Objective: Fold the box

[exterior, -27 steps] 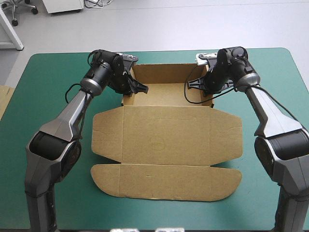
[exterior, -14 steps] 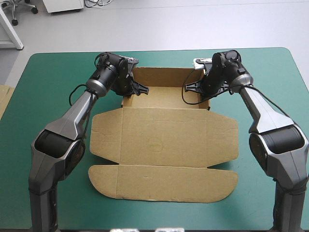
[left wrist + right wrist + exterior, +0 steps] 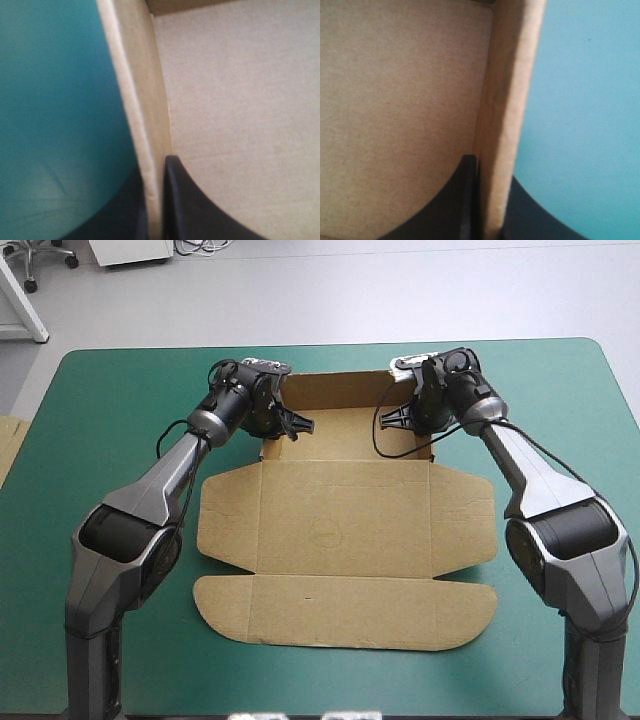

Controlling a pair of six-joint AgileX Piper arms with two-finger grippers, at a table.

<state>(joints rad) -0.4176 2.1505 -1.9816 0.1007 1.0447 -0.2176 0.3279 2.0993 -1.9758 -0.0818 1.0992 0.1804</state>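
1. Jaws of left gripper (image 3: 156, 172) all but closed, pinching the left side wall (image 3: 147, 100) of the box (image 3: 240, 100). One black finger inside over the tray floor, the other outside over the teal-green cover (image 3: 50, 100).
2. Jaws of right gripper (image 3: 490, 172) likewise nearly together, clamped on the right side wall (image 3: 512, 85). One finger inside against the brown floor, one outside.
3. From above: left gripper (image 3: 290, 425) and right gripper (image 3: 395, 418) facing each other across the tray, each at its own side wall.
4. Box (image 3: 340, 530) lying near the middle of the table (image 3: 100, 440). Tray part toward the far edge, with back wall and both side walls raised. Lid panels flat on the cover toward the near edge, rounded flap nearest.
5. Strip of more board (image 3: 6, 445) at the table's left edge, well apart from the box.
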